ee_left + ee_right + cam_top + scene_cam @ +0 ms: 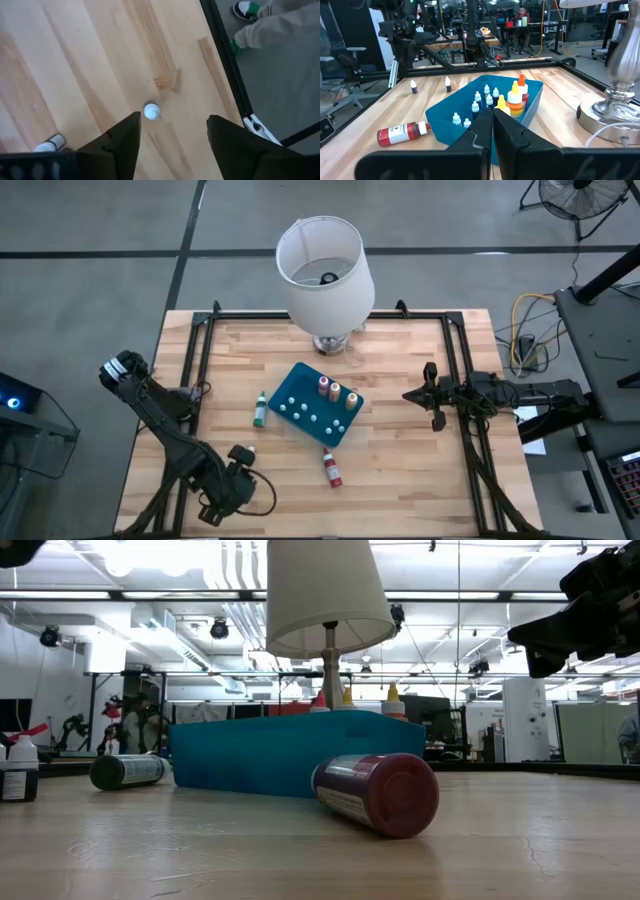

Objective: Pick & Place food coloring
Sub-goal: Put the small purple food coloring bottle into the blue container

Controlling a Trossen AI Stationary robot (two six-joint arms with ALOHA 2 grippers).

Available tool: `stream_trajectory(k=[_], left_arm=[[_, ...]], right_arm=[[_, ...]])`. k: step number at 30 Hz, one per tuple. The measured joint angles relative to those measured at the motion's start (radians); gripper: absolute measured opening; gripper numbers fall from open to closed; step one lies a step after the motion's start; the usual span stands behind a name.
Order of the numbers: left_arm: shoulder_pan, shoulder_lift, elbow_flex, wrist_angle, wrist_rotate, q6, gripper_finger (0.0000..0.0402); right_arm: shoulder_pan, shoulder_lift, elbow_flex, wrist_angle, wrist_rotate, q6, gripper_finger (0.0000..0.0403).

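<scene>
The red bottle (331, 468) lay on its side on the desk (400, 470), just beside the tray (292, 392). The right tool (432, 396), closed and empty, was held apart from the tray; the left tool (222, 502), parted and empty, was moving, farther off. Fingers would best be opened wide, then closed across the bottle's body.

The surface (400, 430) is pale planked wood, matt and grained; the blue tray (300, 392) looks smooth plastic; the red bottle (378, 792) is glossy plastic with a paper label; the lamp base (623, 102) is shiny metal
</scene>
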Motion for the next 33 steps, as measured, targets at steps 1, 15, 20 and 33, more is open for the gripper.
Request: stream_trajectory(k=[1, 15, 20, 33], left_arm=[[-0.006, 0.006, 0.002, -0.001, 0.000, 0.001, 0.0200], [-0.016, 0.131, -0.001, -0.007, 0.000, 0.006, 0.0200], [-0.015, 0.156, -0.031, -0.004, 0.000, 0.005, 0.0200], [-0.010, 0.146, -0.098, 0.061, -0.017, -0.003, 0.0200]], right_arm=[[0.000, 0.000, 0.000, 0.000, 0.000, 0.000, 0.0009], [0.000, 0.000, 0.000, 0.000, 0.000, 0.000, 0.0008], [0.000, 0.000, 0.000, 0.000, 0.000, 0.000, 0.0008], [0.000, 0.000, 0.000, 0.000, 0.000, 0.000, 0.0009]])
